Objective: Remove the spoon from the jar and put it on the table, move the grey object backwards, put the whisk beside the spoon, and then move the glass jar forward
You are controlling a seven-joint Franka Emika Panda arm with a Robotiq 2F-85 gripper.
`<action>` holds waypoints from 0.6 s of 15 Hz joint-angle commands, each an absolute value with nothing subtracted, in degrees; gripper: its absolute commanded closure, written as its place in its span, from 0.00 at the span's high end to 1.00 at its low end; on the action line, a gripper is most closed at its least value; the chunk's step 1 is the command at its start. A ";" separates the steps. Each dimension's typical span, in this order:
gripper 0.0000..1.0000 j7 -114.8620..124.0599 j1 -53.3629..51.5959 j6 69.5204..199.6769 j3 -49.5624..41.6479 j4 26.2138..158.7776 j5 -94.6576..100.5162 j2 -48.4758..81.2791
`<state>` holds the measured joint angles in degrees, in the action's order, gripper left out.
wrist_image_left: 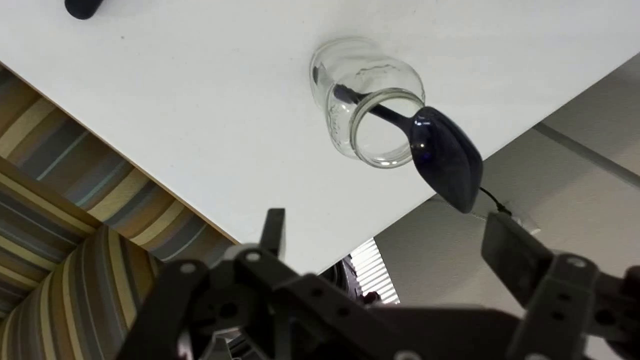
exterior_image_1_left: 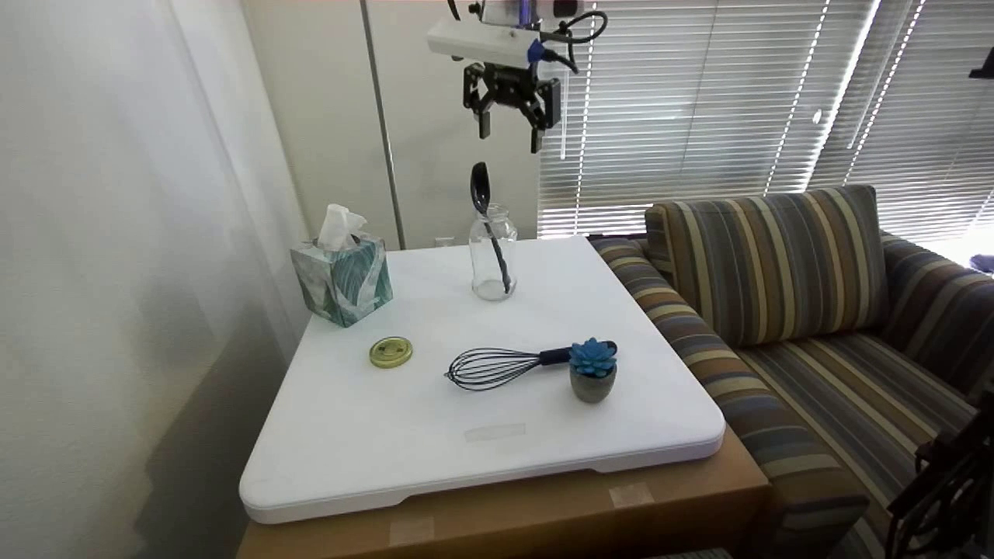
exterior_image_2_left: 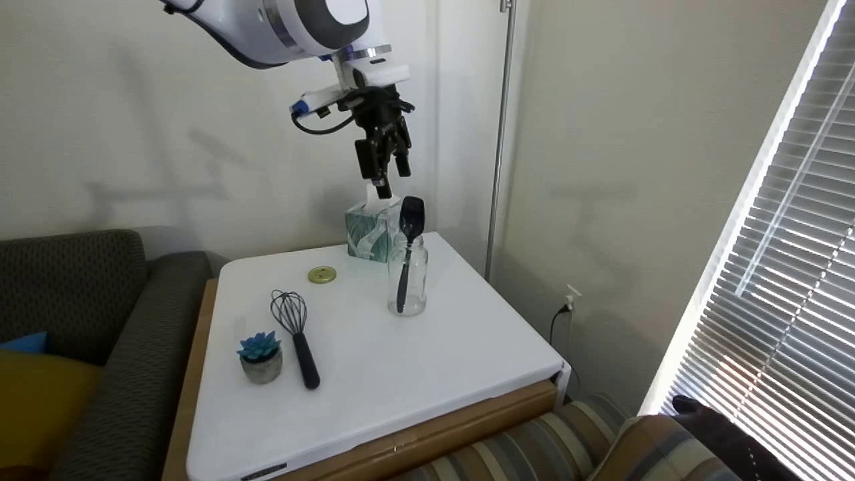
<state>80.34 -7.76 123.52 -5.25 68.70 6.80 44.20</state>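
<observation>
Wrist view: gripper spread wide, clear of spoon.

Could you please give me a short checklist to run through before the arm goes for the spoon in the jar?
1. The gripper is open with nothing held: ok.
2. The spoon stands in the jar with its head above the rim: ok.
3. The jar is upright on the table: ok.
4. The gripper is down at the spoon head: not ok; it hovers higher, with a gap.
5. The whisk lies apart from the jar: ok.
6. The spoon will slide out without dragging the jar: cannot tell.
</observation>
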 commanded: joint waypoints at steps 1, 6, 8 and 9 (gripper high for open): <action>1.00 76.75 -3.87 117.37 -3.75 54.61 1.19 52.65; 1.00 75.13 -1.65 113.39 -3.08 42.30 -3.38 60.78; 1.00 75.30 -1.48 112.41 -2.77 38.47 -4.09 63.21; 1.00 75.31 -1.57 111.96 -2.57 36.81 -4.25 64.19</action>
